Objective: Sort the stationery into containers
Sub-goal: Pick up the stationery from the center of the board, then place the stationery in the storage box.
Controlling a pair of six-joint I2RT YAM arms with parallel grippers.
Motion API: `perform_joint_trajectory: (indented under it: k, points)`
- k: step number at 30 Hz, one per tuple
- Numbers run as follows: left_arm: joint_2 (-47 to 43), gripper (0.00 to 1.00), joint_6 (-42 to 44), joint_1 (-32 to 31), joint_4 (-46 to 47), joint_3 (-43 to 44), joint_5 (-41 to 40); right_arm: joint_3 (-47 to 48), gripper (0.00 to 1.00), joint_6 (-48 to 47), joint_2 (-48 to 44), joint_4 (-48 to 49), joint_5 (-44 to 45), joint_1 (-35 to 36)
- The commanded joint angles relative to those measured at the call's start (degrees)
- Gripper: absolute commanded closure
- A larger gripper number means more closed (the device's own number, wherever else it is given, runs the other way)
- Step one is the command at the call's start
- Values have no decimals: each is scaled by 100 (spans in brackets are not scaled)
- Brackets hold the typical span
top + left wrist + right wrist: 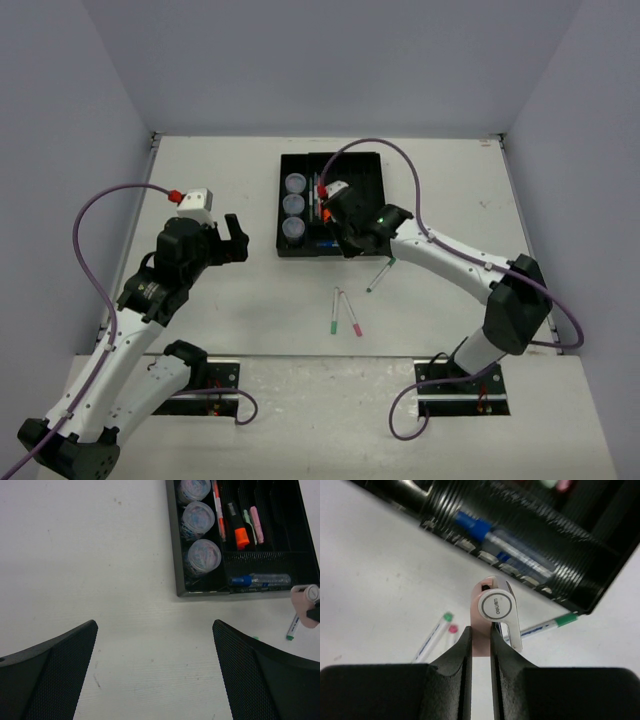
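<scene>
My right gripper (480, 631) is shut on a pink thing (487, 592) with a white round cap, held well above the table in front of the black tray (580, 587). From above, that gripper (345, 240) hangs at the tray's (366, 170) near edge. In the tray stand three round pots (293, 206), and in its slots lie an orange marker (241, 532), a pink marker (256, 524) and a blue-capped pen (260, 580). Three thin pens lie loose on the table: two side by side (342, 311) and a green-capped one (379, 276). My left gripper (235, 238) is open and holds nothing, left of the tray.
The right arm's purple cable (400, 160) arcs over the tray's right side. White walls close the table on three sides. Bare table (100, 555) lies under and ahead of the left gripper.
</scene>
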Motion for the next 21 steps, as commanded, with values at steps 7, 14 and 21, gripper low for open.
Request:
perform_joint_trajectory:
  k: [7, 14, 21]
  points:
    - [-45, 0, 182, 13, 127, 26, -22, 2070, 100, -332, 1412, 264, -606, -1625]
    - [-51, 0, 177, 13, 133, 26, -19, 2490, 100, -228, 2054, 441, -1744, -2276]
    - [-32, 0, 191, 13, 140, 26, 48, 2010, 100, -259, 1954, 696, -2842, -2594]
